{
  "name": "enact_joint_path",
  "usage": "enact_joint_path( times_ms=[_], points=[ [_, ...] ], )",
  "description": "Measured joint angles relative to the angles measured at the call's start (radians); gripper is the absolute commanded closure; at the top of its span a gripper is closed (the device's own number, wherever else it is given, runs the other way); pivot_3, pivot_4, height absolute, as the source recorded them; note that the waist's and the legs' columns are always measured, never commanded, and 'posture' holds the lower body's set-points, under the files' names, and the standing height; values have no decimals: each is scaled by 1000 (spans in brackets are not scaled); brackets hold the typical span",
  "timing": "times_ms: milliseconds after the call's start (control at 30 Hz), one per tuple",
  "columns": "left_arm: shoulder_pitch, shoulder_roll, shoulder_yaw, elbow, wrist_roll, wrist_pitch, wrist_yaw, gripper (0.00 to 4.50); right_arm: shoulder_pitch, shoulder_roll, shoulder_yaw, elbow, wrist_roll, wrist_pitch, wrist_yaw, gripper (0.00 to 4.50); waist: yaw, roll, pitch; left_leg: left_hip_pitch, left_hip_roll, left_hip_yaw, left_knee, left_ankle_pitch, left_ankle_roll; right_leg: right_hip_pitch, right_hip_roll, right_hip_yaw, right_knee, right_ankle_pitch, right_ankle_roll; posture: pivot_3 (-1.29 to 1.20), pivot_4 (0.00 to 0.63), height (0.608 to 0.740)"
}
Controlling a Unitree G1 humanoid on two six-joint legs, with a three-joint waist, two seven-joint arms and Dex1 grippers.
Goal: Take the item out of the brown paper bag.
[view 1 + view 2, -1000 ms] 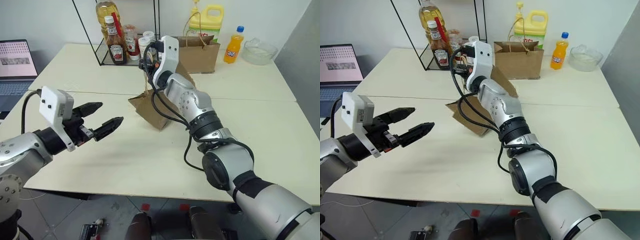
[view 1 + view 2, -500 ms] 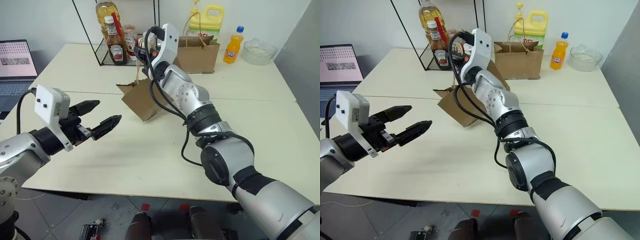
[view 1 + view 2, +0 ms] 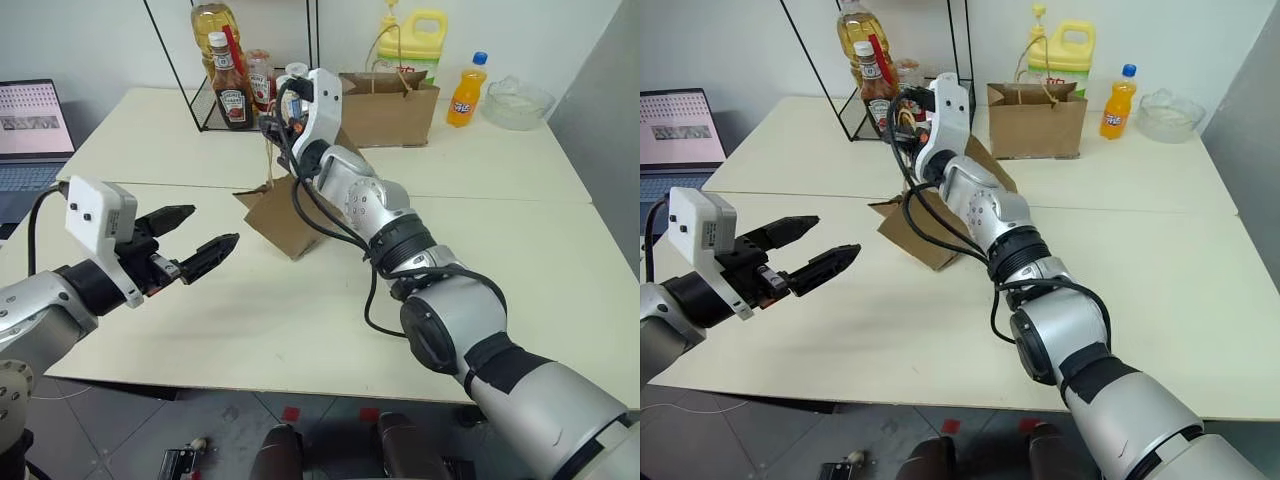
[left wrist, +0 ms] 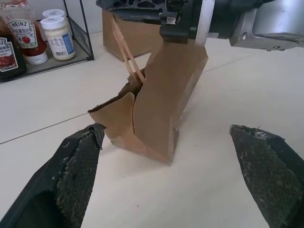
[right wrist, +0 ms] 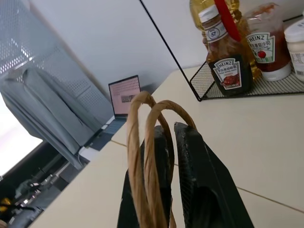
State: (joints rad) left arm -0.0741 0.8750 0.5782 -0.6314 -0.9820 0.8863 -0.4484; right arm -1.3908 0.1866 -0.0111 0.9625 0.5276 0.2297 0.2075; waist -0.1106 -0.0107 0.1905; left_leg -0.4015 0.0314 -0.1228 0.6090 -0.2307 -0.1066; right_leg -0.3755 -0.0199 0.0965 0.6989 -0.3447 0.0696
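The brown paper bag (image 3: 285, 215) hangs tilted from its two beige cord handles (image 5: 149, 142), mouth turned toward my left side, its lower edge down at the table. My right gripper (image 5: 171, 130) is shut on those handles above the bag (image 4: 164, 95). My left gripper (image 3: 215, 225) is open, held level to the left of the bag and pointing at it, well apart from it. The item is hidden; the bag's inside looks dark.
A wire rack (image 3: 215, 110) with ketchup and sauce bottles stands behind the bag. A second, neater brown bag (image 3: 395, 105), a yellow jug (image 3: 412, 35), an orange soda bottle (image 3: 466, 92) and a glass bowl (image 3: 518, 100) line the back. A laptop (image 3: 35, 125) sits far left.
My right gripper has carried the bag's handles to the left, and the bag has swung and slid left with it. My left gripper has stayed in place, open.
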Motion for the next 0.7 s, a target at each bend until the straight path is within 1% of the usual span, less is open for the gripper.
enact_joint_path(
  times_ms=[67, 200, 400, 700],
  points=[
    [0, 0, 0, 0, 2, -2, -2, 0, 5, -1, 35, -15, -27, -2, 10, 4423, 0, 0, 0, 0, 0, 0, 0, 0, 0, 0, 0, 0, 0, 0, 0, 0, 150, 740],
    [-2, 0, -6, 2, 14, -8, -11, 0, 38, -4, 76, -112, -48, 9, 19, 4423, 2, 0, 0, 0, 0, 0, 0, 0, 0, 0, 0, 0, 0, 0, 0, 0, 150, 740],
    [-40, 0, -52, 27, 43, -26, -28, 0, 155, -14, 129, -219, -84, 83, 16, 4423, 4, -1, 0, 0, 0, -1, 1, 0, 0, 0, 0, 0, 1, 0, 0, 0, 150, 740],
    [-69, 0, -77, 53, 68, -39, -52, 0, 246, -28, 191, -328, -192, 121, 14, 4423, 2, -1, 0, 0, 0, 0, 0, 0, 0, 0, 0, 0, 1, 0, 0, 0, 150, 740]
  ],
)
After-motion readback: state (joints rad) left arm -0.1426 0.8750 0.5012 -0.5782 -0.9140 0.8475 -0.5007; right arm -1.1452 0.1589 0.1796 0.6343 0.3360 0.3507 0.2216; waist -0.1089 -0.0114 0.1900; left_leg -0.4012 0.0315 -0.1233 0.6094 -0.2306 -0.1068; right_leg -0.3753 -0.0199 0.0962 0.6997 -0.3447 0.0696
